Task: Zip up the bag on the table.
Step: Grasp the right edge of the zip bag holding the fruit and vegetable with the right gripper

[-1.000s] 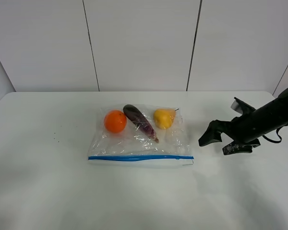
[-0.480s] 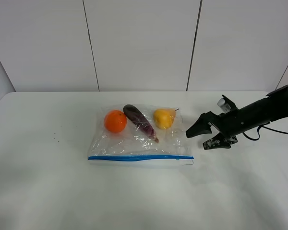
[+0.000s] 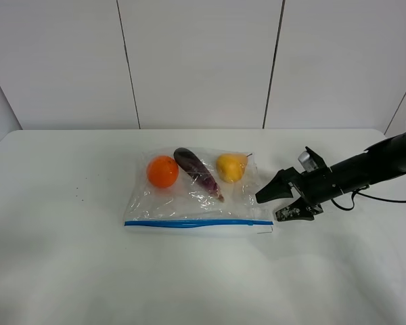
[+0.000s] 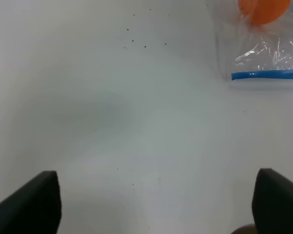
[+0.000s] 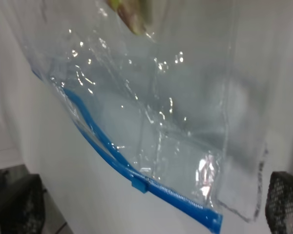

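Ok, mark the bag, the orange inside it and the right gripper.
bag (image 3: 189, 223), exterior high view, on its blue zipper strip.
orange (image 3: 162, 171), exterior high view, middle of the fruit.
right gripper (image 3: 268, 207), exterior high view, midway between its open fingertips.

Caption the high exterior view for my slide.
Open right gripper beside the right end of a clear plastic zip bag with blue zipper strip on a white table.

White panelled wall (image 3: 196, 61) at back, two dark vertical seams (image 3: 128, 68); tiny dark specks (image 4: 145, 47) scattered.
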Motion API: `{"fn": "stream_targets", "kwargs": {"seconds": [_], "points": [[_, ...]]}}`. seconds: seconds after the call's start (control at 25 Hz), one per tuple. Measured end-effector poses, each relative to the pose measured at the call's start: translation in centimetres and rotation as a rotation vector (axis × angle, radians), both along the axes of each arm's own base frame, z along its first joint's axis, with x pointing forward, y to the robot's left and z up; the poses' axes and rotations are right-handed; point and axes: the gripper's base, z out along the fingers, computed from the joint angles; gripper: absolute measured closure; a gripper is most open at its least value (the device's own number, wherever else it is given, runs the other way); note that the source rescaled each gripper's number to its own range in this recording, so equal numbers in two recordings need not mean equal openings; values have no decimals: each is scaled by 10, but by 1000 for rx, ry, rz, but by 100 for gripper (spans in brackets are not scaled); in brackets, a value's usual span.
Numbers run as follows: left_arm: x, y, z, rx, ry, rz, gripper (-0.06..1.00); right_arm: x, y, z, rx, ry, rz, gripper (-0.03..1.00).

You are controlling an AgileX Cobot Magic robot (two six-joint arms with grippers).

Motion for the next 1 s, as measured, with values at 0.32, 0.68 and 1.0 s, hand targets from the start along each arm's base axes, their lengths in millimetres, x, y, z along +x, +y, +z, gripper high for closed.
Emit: {"fn": "stream_targets", "kwargs": {"seconds": [0.32,0.68,1.0], "points": [[0,0,0,0,0,0,-6,2,2,-5,47,-10,-21,-3],[0,0,0,0,0,0,-6,3,9,-14,100,2,-27,-3],[0,0,0,0,0,0,-6,-1,30,-14,88,-9,39,-3]]}}
